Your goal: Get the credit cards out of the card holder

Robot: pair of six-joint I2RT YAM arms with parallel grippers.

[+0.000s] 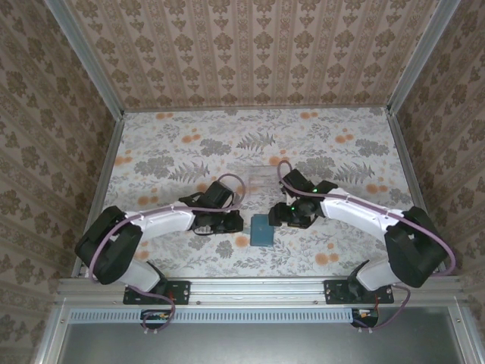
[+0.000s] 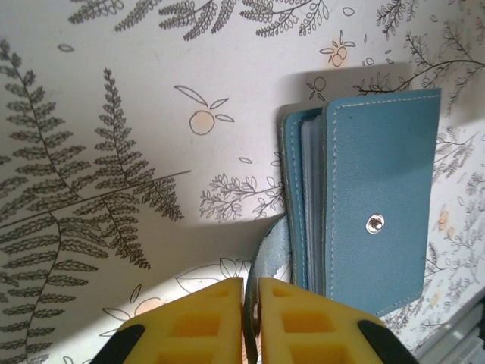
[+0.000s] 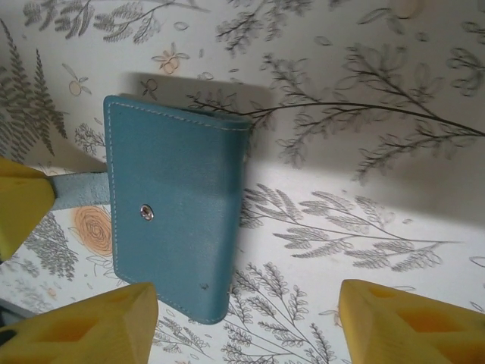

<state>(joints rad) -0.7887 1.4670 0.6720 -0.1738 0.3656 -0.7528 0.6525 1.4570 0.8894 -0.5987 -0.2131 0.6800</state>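
Centrally, near the front edge of the fern-and-orange patterned worktop [image 1: 189, 144], lies the teal card holder [image 1: 264, 230]. It sits between the two arms with its panels folded together and its snap stud [image 2: 374, 223] facing up.

Left tool [image 2: 251, 303]: the yellow fingers [image 2: 204, 322] are pressed together on the holder's strap [image 2: 267, 254]. The strap curves from the holder's open edge into the grip.

Right tool [image 3: 246, 303]: the fingers [image 3: 91, 326] are spread wide and hold nothing. One finger is just off a corner of the holder; the other is well apart from it, over bare worktop.

Left wrist view: between the two panels shows a stack of thin pale edges. These appear to be the credit cards [image 2: 311, 197], inside the holder, though their faces are hidden.

Overhead view: the left tool is just left of the holder and the right tool just right of it. A clear plastic tray [image 1: 261, 176] rests beyond the holder, apart from it.
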